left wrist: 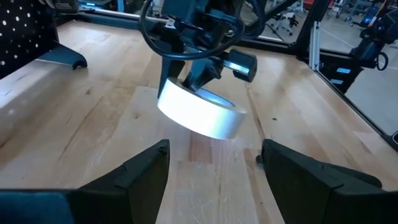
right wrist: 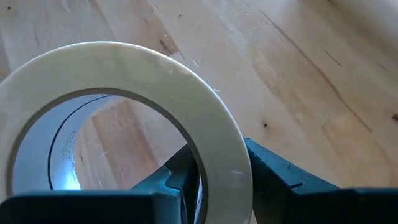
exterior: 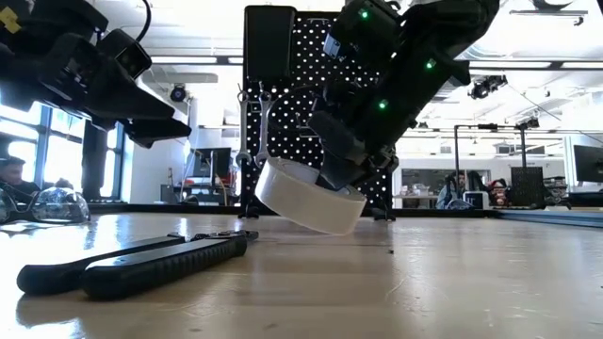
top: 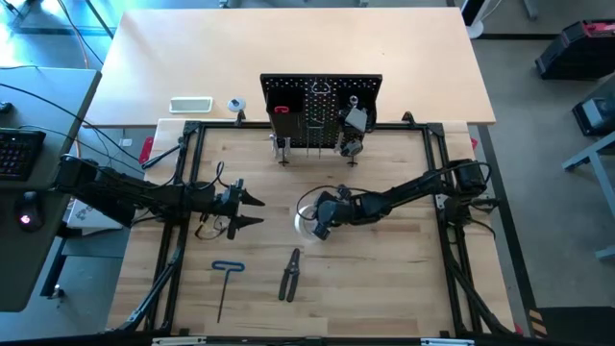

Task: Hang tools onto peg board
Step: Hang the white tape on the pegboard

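White and opaque, the ring-shaped tape roll (right wrist: 124, 118) fills the right wrist view, its wall pinched between the right gripper's (top: 322, 219) two dark fingers (right wrist: 186, 180), one inside the ring and one outside. That rim grip likely leaves the central hole free to slip over a hook later. The low view adds what the wrist view cannot: the roll hangs tilted, its lower edge clear of the pale wooden table (exterior: 424, 282) or only just above it, so the lift looks under way but the roll is not yet carried toward the board.

Near the table's front edge lie the black-handled pliers (top: 289, 274), flat and untouched, and the blue T-handle hex key (top: 225, 285) a little to their left; the low view shows the pliers' long handles in the foreground but not the key.

Level with the roll, on the left, the left gripper (top: 252, 210) waits with its fingers spread wide and nothing between them; its own camera looks across at the lifted roll. Beside it, the clear safety glasses (exterior: 42, 204) rest on the table, plain in the low view, barely legible from above.

Farthest back stands the black perforated peg board (top: 320, 104) on thin metal legs, well apart from the roll. From above, silver wrenches (top: 282, 149) and a few other items can be seen hanging on its face; the low view shows mostly its dotted panel behind the right arm. Free hooks cannot be told from either view.
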